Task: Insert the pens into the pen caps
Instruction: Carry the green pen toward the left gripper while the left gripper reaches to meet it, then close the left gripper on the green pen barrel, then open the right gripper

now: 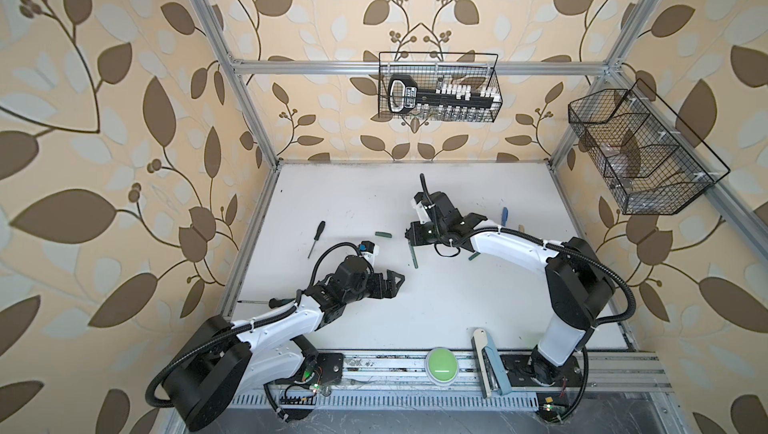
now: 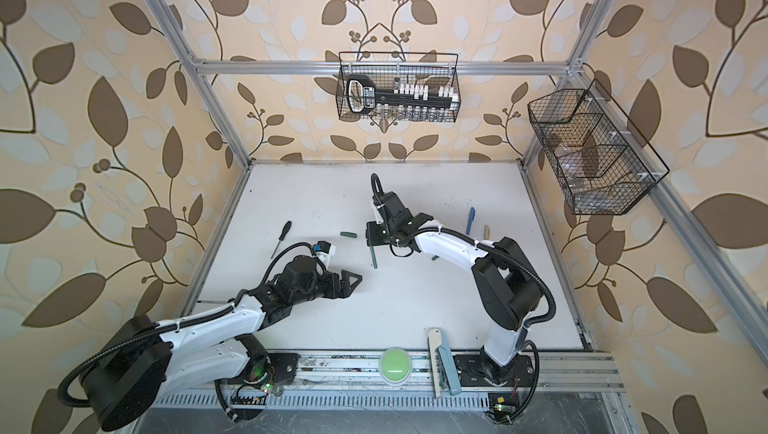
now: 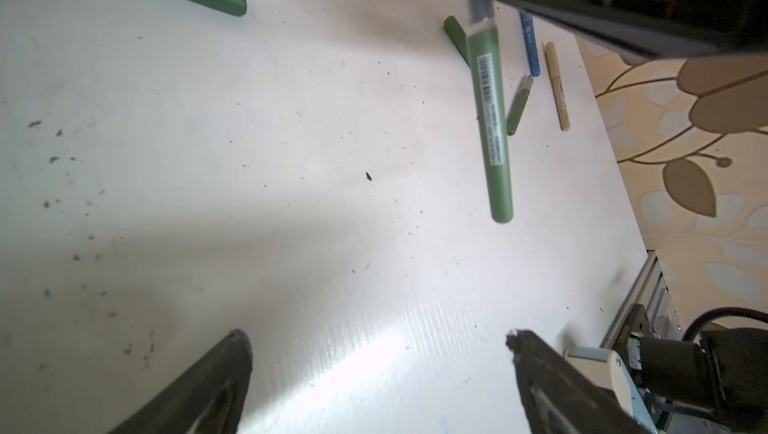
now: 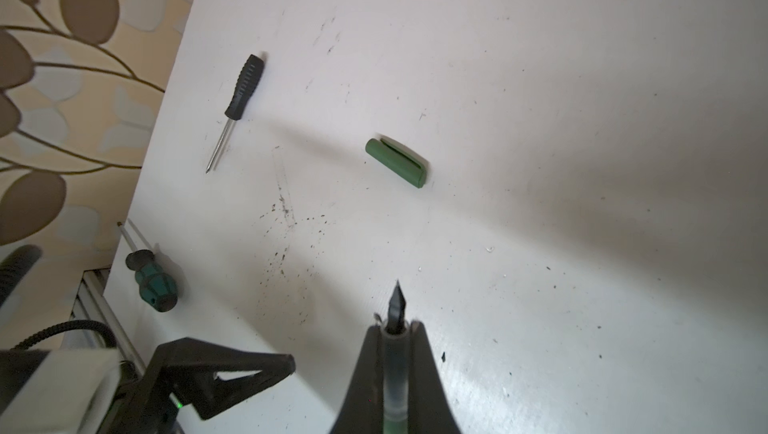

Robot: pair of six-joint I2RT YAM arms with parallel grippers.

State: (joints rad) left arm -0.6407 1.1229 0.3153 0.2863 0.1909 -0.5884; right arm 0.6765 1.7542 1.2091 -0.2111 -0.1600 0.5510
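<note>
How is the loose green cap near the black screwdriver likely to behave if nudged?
The green cap looks short, rigid and light, so it would probably skid across the smooth white table. It is round, yet the clip along its length may stop it rolling far.

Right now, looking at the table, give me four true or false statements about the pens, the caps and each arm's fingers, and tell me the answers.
1. The right fingers grip a green pen. True.
2. The left fingers hold a cap. False: they are spread open and empty.
3. A green cap lies on the table, touched by neither arm. True.
4. The blue pen lies beside the screwdriver. False: it lies beside the beige pen, across the table from the screwdriver.
</note>
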